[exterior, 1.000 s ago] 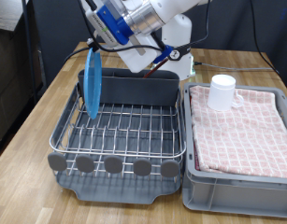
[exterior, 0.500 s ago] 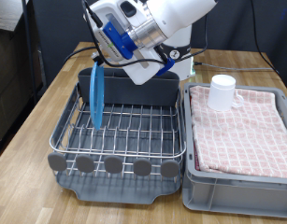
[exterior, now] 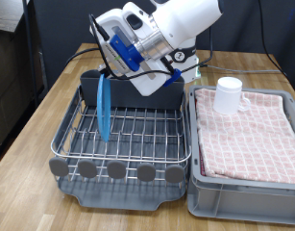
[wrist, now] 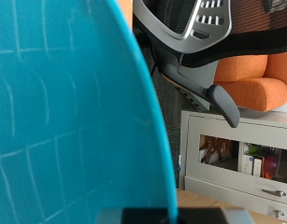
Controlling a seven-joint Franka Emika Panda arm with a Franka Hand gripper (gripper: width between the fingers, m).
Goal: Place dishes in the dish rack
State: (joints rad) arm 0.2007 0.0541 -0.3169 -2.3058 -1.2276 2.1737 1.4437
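Tilted hand (exterior: 110, 64) above dish rack (exterior: 123, 135), gripping upright plate (exterior: 103, 108)

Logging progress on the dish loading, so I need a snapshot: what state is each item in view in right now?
Plate: on edge, being lowered upright into the dish rack, its top at the gripper.
Gripper: over the rack, at the plate's top edge.
Mug: upside down on the checkered cloth, outside the rack.
Dish rack: holds nothing on its wires yet.
Bin: lined with the cloth, holding the mug.
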